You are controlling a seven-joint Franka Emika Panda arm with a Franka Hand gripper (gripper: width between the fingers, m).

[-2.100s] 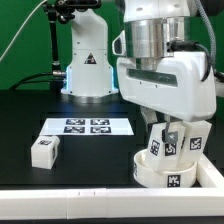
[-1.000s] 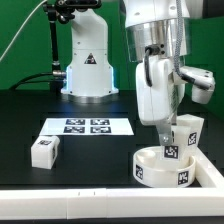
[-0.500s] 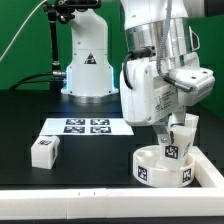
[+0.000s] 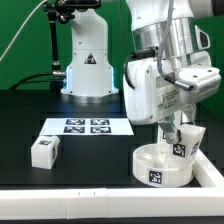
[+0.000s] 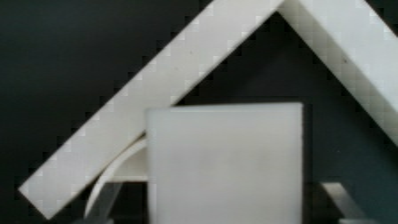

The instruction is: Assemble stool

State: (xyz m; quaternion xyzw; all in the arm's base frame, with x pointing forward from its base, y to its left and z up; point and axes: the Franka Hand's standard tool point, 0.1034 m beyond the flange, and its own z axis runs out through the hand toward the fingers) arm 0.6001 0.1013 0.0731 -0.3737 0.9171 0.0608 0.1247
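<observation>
The round white seat lies near the front rail at the exterior view's right, a tag on its side wall. A white blocky leg stands upright in it, slightly tilted, with a tag on its face. My gripper reaches down from above and is shut on this leg. In the wrist view the leg fills the space between my silver-grey fingers. A second leg lies loose on the black table at the exterior view's left.
The marker board lies flat behind the loose leg. The robot's white base stands at the back. White border rails run along the front and right; in the wrist view two rails meet at a corner.
My wrist has turned while holding the leg. The tags on the seat's wall have shifted round, so the seat has rotated with it.
</observation>
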